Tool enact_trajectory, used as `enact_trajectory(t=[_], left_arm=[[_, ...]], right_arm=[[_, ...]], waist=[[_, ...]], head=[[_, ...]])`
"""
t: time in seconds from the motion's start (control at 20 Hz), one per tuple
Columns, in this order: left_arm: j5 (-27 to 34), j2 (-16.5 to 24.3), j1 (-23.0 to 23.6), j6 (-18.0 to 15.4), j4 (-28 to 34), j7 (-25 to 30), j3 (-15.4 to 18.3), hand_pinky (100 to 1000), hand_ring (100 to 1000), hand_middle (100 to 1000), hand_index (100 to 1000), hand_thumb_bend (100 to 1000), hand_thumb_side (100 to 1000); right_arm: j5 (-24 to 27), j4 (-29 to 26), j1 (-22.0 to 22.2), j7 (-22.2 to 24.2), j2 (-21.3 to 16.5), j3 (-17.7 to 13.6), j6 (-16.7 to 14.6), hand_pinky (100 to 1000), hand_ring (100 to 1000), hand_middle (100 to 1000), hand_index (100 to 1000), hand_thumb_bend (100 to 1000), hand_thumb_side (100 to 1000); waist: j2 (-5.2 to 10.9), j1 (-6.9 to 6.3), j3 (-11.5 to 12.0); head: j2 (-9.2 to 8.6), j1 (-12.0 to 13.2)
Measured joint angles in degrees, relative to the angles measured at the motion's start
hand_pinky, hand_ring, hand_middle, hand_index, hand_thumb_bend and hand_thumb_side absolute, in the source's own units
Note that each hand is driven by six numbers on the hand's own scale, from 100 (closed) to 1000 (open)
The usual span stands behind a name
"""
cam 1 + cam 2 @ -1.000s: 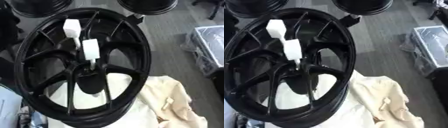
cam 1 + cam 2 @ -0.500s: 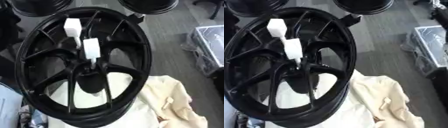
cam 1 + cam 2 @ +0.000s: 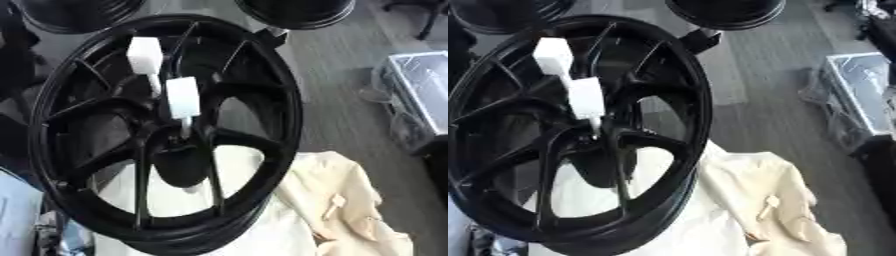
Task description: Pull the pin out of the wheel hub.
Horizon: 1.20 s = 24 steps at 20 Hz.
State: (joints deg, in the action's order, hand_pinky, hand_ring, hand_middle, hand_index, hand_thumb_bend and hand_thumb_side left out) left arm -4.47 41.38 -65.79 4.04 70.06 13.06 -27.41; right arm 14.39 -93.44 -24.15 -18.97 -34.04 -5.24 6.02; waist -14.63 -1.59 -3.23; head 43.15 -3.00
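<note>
A large black spoked wheel (image 3: pixel 262 95) lies tilted on a cream cloth and fills most of both views. Its hub (image 3: pixel 179 150) sits at the centre, where the spokes meet. A pin with a white block head (image 3: pixel 182 97) stands out of the hub on a thin white stem. A second white-headed pin (image 3: pixel 144 54) stands just behind it, up and to the left, with its stem running down toward the spokes. Neither of my hands shows in either view, and nothing touches the pins.
The cream cloth (image 3: pixel 341 195) spreads under the wheel and bunches at the lower right. Two more black wheels (image 3: pixel 297 10) lie at the top edge. A clear plastic bin (image 3: pixel 859 95) stands on the grey floor to the right.
</note>
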Motion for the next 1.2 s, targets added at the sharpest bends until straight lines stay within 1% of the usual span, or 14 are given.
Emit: enact_trajectory(t=[0.05,0.2,0.4,0.5,0.7,1.0,1.2], left_arm=[[-0.5,-0.46,-0.35,-0.16,-0.32,1.04,-0.36,855,865,838,855,370,449],[-2.07,-1.8,-1.21,-0.65,-1.25,4.27,-1.4,860,870,843,862,397,444],[-3.61,-2.65,-1.37,-1.55,-2.24,8.79,-1.72,866,876,846,865,445,466],[-4.27,-2.65,-1.38,-1.97,-2.35,11.09,-1.71,867,877,847,866,453,462],[-5.11,-2.66,-1.7,-2.44,-2.33,15.88,-1.23,868,878,847,865,458,455],[-5.33,-2.95,-1.89,-2.52,-1.18,23.35,-0.55,870,881,847,865,466,445],[-5.36,-3.03,-1.9,-2.2,-0.17,28.14,0.11,871,882,849,866,466,493]], right_arm=[[0.0,0.0,0.0,0.02,0.0,0.01,0.02,894,721,669,828,209,345],[0.0,0.01,-0.01,0.06,0.0,0.03,0.06,894,721,669,828,207,347],[0.0,0.03,-0.01,0.16,0.0,0.08,0.16,894,721,668,828,204,349],[0.0,0.09,-0.01,0.17,0.0,0.21,0.17,894,720,667,828,203,350],[0.0,0.26,-0.03,0.21,0.0,0.36,0.17,894,720,667,828,200,352],[0.0,0.32,-0.04,0.33,0.0,0.38,0.26,895,719,665,827,196,355],[0.0,0.32,-0.05,0.35,0.01,0.4,0.29,895,719,664,827,189,352]], waist=[[0.0,-0.03,-0.04],[0.0,-0.25,-0.24],[0.0,-0.46,-0.28],[0.0,-0.53,-0.3],[0.0,-0.65,-0.31],[0.01,-0.64,-0.3],[0.01,-0.64,-0.29]], head=[[0.0,0.01],[0.0,0.02],[-0.04,0.01],[-0.36,-0.04],[-0.99,-0.11],[-1.48,-0.2],[-1.49,-0.35]])
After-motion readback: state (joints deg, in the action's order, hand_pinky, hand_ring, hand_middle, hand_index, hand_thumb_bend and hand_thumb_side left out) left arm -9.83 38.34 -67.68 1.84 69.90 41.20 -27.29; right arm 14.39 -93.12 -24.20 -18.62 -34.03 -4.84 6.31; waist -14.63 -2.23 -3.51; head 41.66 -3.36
